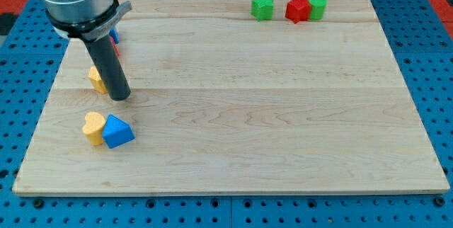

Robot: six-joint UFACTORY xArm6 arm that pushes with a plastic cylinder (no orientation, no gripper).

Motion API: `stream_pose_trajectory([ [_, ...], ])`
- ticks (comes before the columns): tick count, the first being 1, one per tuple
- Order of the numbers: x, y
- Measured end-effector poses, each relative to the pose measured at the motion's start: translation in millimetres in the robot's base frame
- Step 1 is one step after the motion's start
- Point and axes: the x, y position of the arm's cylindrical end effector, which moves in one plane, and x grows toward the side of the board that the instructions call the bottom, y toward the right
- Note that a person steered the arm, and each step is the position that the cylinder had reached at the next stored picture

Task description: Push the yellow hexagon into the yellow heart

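Observation:
The yellow hexagon (pixel 95 78) lies near the board's left edge, partly hidden behind my rod. My tip (pixel 120 98) rests on the board just right of and slightly below it, touching or nearly touching. The yellow heart (pixel 92 128) lies below the hexagon, towards the view's bottom left, with a blue triangular block (pixel 117 132) pressed against its right side. A gap of bare wood separates the hexagon from the heart.
A green star-like block (pixel 262 6), a red star-like block (pixel 297 8) and a green block (pixel 318 6) stand at the view's top right. Blue and red blocks (pixel 114 40) peek from behind my arm at the top left. The wooden board (pixel 248 115) lies on a blue perforated table.

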Motion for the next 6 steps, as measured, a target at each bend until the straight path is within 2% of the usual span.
stream_pose_trajectory([
  [1,-23,17],
  [2,-47,0],
  [3,-58,-41],
  [4,-44,-52],
  [6,18,-38],
])
